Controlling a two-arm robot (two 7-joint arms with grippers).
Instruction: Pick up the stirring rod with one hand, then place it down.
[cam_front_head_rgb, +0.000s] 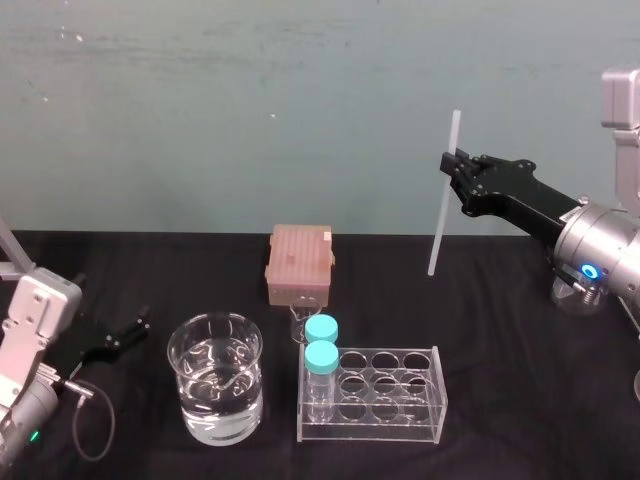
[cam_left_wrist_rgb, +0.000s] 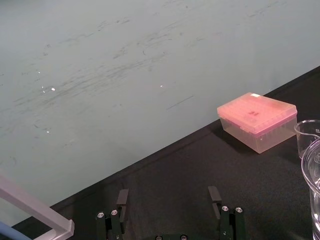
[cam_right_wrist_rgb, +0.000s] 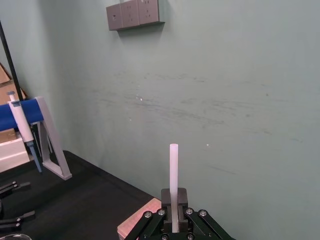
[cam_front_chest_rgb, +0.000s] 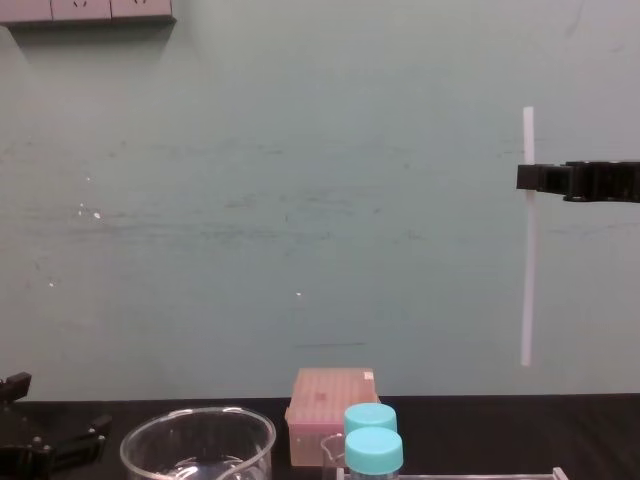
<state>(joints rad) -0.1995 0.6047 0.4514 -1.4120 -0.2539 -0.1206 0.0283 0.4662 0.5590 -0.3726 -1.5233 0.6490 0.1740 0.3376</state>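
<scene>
The stirring rod (cam_front_head_rgb: 441, 210) is a thin whitish translucent stick held almost upright, well above the black table at the right. My right gripper (cam_front_head_rgb: 453, 166), the hand, is shut on its upper part, so a short length sticks up above the fingers and a long length hangs below. From the chest the stirring rod (cam_front_chest_rgb: 527, 260) hangs in front of the green wall from the right gripper (cam_front_chest_rgb: 528, 177). The right wrist view has the stirring rod (cam_right_wrist_rgb: 173, 170) standing up out of the right gripper (cam_right_wrist_rgb: 173, 202). My left gripper (cam_front_head_rgb: 122, 336) rests open and idle at the table's left.
A glass beaker of water (cam_front_head_rgb: 215, 390) stands front centre. Beside it is a clear tube rack (cam_front_head_rgb: 400, 400) holding two blue-capped tubes (cam_front_head_rgb: 321, 345). A pink box (cam_front_head_rgb: 299, 262) sits behind them. A blue pipette stand (cam_right_wrist_rgb: 30, 112) is at the far left.
</scene>
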